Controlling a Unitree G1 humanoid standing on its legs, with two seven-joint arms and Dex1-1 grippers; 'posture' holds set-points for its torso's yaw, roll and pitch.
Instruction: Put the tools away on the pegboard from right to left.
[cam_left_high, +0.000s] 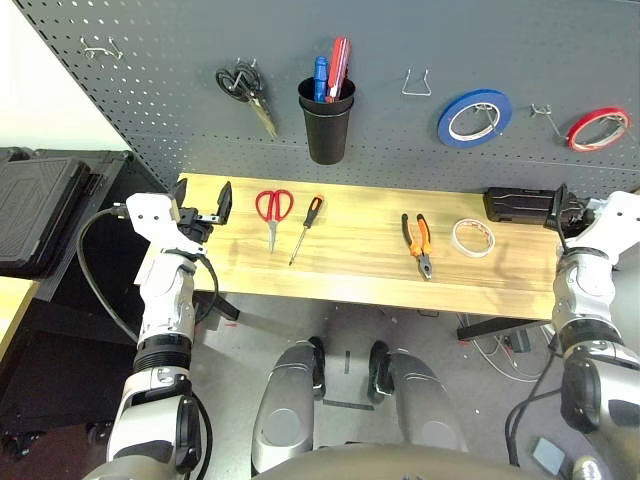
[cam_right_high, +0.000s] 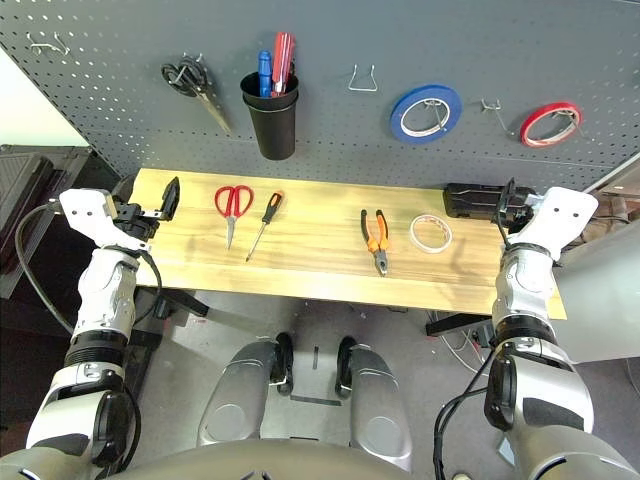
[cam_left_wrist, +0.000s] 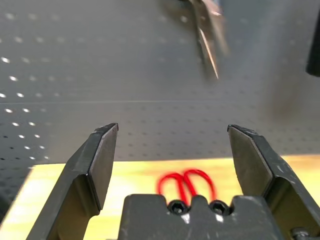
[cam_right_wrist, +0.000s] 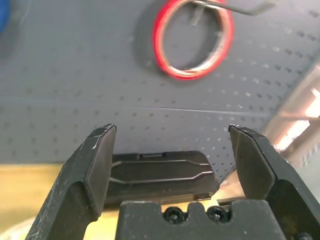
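Four tools lie in a row on the wooden table: red-handled scissors, a slim screwdriver, orange-and-black pliers and a white tape roll. Behind them rises the dark grey pegboard. My left gripper hovers open over the table's left end, left of the red scissors, with nothing between its fingers. At the table's right end my right gripper is open and empty, its fingers pointing at the pegboard.
On the pegboard hang black-handled scissors, a black cup holding blue and red tools, a blue tape roll and a red tape roll. Bare hooks sit between them. A black box lies by my right gripper.
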